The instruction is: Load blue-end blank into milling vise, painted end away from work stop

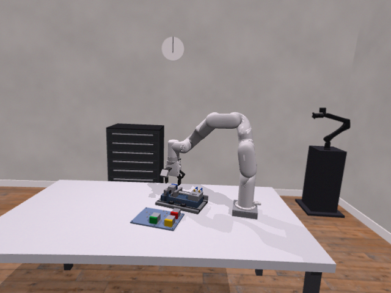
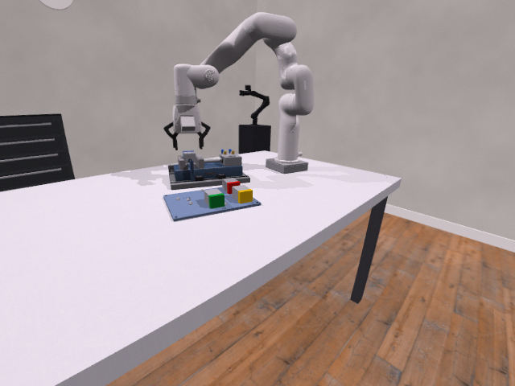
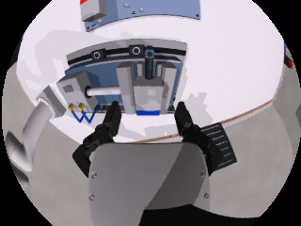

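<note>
The grey blank with the blue end (image 3: pixel 150 96) lies in the vise (image 1: pixel 182 196) between the two jaws. Its blue end (image 3: pixel 147 113) points away from the work stop rod (image 3: pixel 150 56). It also shows in the top view (image 1: pixel 173 187) and in the exterior view (image 2: pixel 189 156). My gripper (image 2: pixel 187 143) hangs open and empty a little above the blank, one finger to each side and not touching it. It also shows in the wrist view (image 3: pixel 147 120) and in the top view (image 1: pixel 171 180). How close the blank lies to the fixed jaw I cannot tell.
The blue infeed plate (image 1: pixel 159 221) lies in front of the vise with the green-ended (image 1: pixel 154 218), yellow-ended (image 1: pixel 169 221) and red-ended (image 1: pixel 175 212) blanks on it. The hosed jaw block (image 2: pixel 229 158) is at the vise end nearer the arm base (image 1: pixel 245 211).
</note>
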Action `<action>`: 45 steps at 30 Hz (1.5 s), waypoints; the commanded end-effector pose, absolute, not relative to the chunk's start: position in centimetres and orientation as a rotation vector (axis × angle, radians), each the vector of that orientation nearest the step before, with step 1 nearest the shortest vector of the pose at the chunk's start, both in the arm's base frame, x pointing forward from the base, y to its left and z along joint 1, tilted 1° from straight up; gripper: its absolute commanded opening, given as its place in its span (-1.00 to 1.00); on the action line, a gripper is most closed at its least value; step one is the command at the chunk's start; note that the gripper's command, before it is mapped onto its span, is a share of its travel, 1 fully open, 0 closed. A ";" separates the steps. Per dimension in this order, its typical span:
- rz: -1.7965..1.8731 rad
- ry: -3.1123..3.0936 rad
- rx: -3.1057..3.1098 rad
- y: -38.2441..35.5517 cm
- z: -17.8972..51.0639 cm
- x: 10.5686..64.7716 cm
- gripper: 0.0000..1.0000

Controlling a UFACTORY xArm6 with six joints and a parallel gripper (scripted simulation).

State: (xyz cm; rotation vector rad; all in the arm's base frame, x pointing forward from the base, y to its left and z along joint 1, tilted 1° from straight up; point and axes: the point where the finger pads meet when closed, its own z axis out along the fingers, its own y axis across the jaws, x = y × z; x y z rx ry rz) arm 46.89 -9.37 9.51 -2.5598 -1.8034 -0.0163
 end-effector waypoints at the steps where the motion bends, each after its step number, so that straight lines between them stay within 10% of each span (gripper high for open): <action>1: -0.021 -1.805 -2.562 -9.4 9.8 47.0 1.00; 45: -0.023 -1.806 -2.563 -9.5 18.0 47.0 1.00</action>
